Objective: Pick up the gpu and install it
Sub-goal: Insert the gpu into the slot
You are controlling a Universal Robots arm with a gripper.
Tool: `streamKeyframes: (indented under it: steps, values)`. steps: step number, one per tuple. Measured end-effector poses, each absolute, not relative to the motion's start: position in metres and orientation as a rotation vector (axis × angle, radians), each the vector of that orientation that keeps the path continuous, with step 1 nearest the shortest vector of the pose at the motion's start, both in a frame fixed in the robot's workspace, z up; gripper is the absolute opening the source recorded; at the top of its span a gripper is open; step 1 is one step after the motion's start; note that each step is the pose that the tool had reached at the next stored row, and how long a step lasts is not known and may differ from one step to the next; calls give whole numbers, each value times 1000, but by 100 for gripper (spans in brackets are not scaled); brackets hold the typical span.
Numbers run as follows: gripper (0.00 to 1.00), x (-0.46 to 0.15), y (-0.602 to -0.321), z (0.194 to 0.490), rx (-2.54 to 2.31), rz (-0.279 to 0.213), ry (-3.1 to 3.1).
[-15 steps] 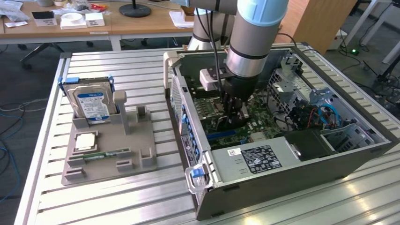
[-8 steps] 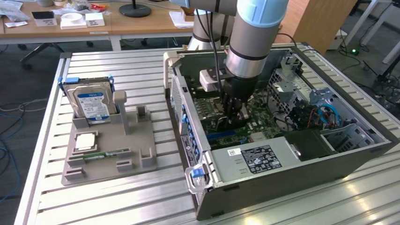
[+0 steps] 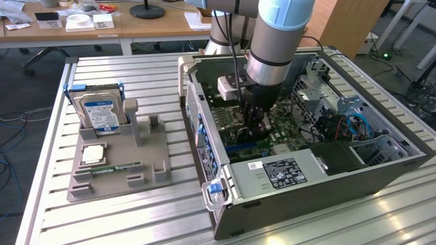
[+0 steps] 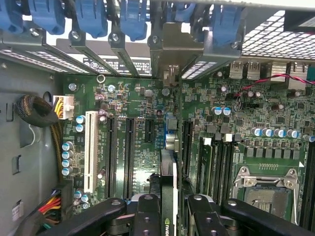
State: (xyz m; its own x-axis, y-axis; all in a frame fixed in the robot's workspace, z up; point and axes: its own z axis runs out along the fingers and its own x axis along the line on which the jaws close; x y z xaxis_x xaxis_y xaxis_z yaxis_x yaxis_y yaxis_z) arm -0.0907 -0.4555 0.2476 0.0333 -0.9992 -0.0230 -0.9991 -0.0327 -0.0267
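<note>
Gripper point(image 4: 171, 204), low inside the open computer case point(image 3: 381, 168), opens its black fingers point(image 4: 147, 211) around the gpu. The card stands on edge over the middle of the motherboard point(image 4: 133, 147), with its bracket point(image 4: 172, 46) at the case's rear wall, under the blue clips point(image 4: 88, 14).

I cannot tell whether its lower edge sits in a slot. If it is off line, downward force could flex the thin board or scrape nearby capacitors point(image 4: 69, 155). The bracket could also catch on the rear frame.

The card is thin, rigid and dark-faced, with a stamped silver bracket. The motherboard is green and densely studded. It carries a long white plastic slot point(image 4: 91, 150) and black slots.
</note>
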Motion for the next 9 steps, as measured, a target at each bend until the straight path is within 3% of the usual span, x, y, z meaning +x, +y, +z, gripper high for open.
streamKeyframes:
  steps: [9]
  values:
    - [26, -90, -457, 248, -2226, -3, 2167]
